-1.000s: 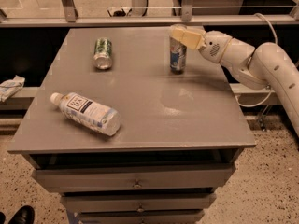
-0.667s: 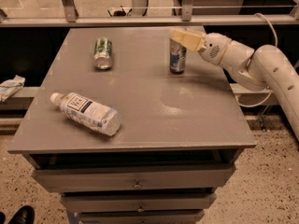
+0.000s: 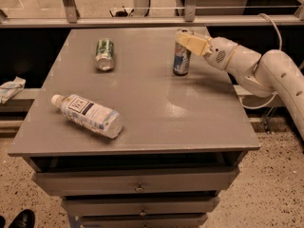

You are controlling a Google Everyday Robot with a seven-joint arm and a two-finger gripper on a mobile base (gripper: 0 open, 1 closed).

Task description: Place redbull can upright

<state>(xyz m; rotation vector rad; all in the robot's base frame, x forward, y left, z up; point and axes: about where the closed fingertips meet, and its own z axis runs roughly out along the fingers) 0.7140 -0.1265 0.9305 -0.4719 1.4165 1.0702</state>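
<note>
Redbull can (image 3: 181,61) upright on tabletop (image 3: 156,103), pincer (image 3: 185,39) at its top, grip cannot be told; withdraw gently without nudging sideways.

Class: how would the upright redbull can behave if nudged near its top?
The redbull can stands tall and slim on a small base, so it would probably tip rather than slide. Once down, its round sides would likely let it roll. The gripper is at its top.

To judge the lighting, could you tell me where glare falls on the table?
Camera view: a pale glare patch lies on the grey table, nearer the camera than the redbull can; the gripper, at that can's top, is clear of the glare.
</note>
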